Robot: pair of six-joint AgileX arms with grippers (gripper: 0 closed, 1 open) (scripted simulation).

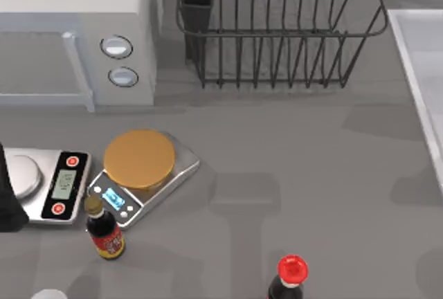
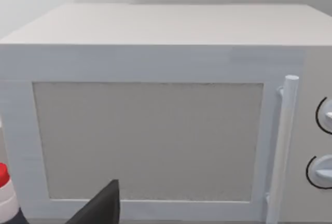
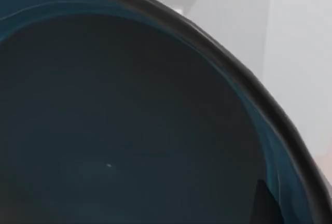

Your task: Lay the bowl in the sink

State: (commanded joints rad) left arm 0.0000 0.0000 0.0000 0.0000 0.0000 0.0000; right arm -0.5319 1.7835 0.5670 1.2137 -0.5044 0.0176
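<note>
— Where is the bowl [image 3: 129, 120] sitting right now?

— It is looming right up against the right wrist camera, its dark inside and teal rim sweeping across the frame. So the right arm is the nearer one; whether its fingers are gripping the bowl, I cannot tell.

— And the sink [image 1: 422, 70]?

— Its pale rim is running down the right edge of the top view, beside the black dish rack [image 1: 277, 29].

— The left arm?

— It is idling, facing the microwave [image 2: 155, 120]; its fingers' state I cannot tell either.
</note>
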